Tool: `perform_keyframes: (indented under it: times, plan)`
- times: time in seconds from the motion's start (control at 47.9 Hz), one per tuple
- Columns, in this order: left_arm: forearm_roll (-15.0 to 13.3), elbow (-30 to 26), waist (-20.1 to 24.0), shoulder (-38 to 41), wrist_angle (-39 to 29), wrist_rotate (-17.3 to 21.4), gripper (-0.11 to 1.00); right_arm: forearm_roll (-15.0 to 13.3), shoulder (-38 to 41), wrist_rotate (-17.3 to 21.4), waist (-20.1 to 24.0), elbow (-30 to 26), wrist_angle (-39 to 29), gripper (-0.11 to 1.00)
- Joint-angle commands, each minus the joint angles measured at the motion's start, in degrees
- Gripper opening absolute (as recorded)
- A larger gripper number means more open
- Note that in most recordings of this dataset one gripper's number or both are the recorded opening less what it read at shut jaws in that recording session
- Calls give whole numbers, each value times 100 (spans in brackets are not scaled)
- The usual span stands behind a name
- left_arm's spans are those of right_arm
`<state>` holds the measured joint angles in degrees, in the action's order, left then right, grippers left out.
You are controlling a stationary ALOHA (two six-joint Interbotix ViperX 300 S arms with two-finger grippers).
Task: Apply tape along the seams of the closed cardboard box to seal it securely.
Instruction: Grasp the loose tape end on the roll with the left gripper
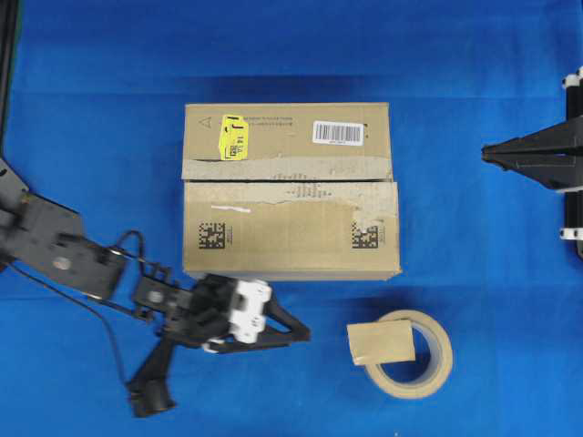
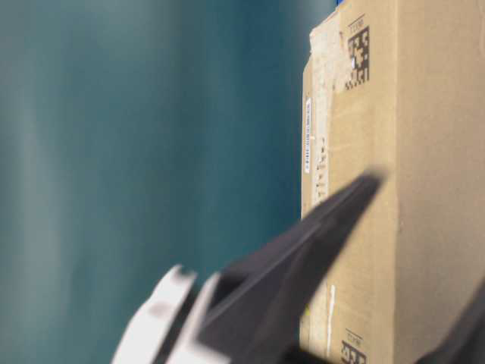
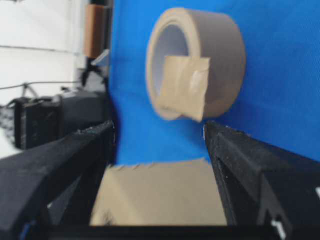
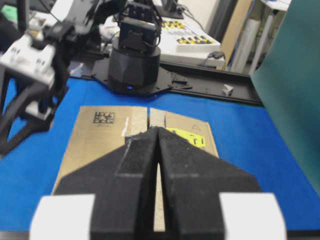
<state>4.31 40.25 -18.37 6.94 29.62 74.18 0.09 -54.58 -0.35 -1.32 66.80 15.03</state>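
Tape (image 1: 381, 342) lay as a short tan piece across the rim of the beige tape roll (image 1: 407, 353), on the blue desk (image 1: 91, 109) right of the left pincer (image 1: 301, 335), whose jaws stood wide and empty. Behind both sat the cardboard box (image 1: 290, 191), its seam (image 1: 291, 180) edged with torn grey strips. At the far right, the right pincer (image 1: 485, 153) was pressed closed, holding nothing.

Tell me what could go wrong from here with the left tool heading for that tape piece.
The tape lies draped over the tape roll, so the open left tool might drag the roll along. Pinched, the piece could crumple or stick to the fingers. The seam already carries torn old tape, so new tape may bond poorly.
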Motion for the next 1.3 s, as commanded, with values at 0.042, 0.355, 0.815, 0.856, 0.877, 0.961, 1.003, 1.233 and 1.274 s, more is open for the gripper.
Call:
perform_keyframes:
  times: [0.042, 0.355, 0.815, 0.856, 0.877, 0.961, 1.003, 1.233, 1.274]
  plan:
    - [-18, -519, 18, 448, 35, 18, 70, -18, 44, -9, -9, -141, 62, 0]
    - [-9, -1318, 70, 1318, -97, 26, 70, -18, 44, -9, -9, -141, 53, 0]
    - [-18, -1591, 149, 1529, -220, 9, 70, -26, 132, -18, 53, -114, 44, 0]
    - [-18, -1600, 149, 1529, -246, -9, 69, -26, 132, -18, 53, -123, 35, 0]
    - [-9, -1600, 149, 1529, -264, -53, 69, -26, 132, -18, 53, -114, 35, 0]
    - [-18, -1652, 141, 1547, -422, -114, 64, -26, 132, -18, 53, -114, 44, 0]
    - [-18, -1679, 123, 1556, -527, -123, 59, -26, 132, -18, 53, -123, 44, 0]
    - [-53, -1784, 123, 1582, -712, -141, 5, -35, 132, -18, 53, -123, 62, 0]
    - [-53, -1775, 123, 1582, -712, -158, 1, -26, 132, -9, 53, -123, 53, 0]
